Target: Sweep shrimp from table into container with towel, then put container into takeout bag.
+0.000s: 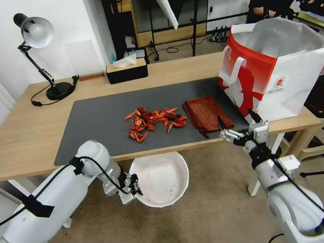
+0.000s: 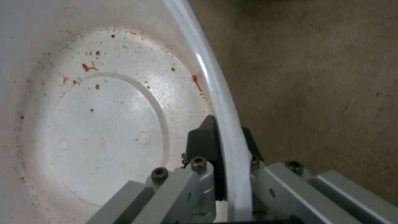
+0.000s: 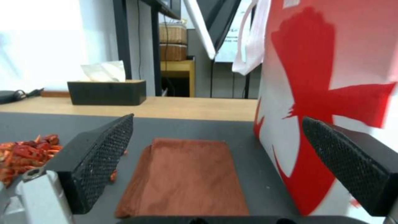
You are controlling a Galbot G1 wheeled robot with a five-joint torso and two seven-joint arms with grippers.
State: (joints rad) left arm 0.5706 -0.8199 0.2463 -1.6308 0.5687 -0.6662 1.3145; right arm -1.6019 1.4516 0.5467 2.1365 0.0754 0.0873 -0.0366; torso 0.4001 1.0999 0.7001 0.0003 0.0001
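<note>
While the shrimp lie heaped on the grey mat near the middle of the table, the bowl is held below the near table edge, over the floor, roughly under the pile. The left gripper is clamped on the bowl's rim, one finger inside the wall and one outside. Red specks mark the bowl's floor; otherwise it is empty.

The right gripper hovers at the near edge of the mat, fingers spread wide, lined up with the folded rust-brown towel. The towel lies flat just right of the shrimp, between the pile and the bag, which stands open at the right end of the table.

Handling, as judged:
- Towel: soft and limp. A pinch on the near folded edge should gather several layers and keep it bunched enough to push with.
- Shrimp: light, hard-shelled and loose; claws may snag the cloth or scatter past the rim, so a low, slow drag toward the bowl is advised.
- Bowl: thin, light plastic held by one point on the rim. It may tilt as load arrives.
- Bag: light, possibly easy to tip if nudged.
</note>
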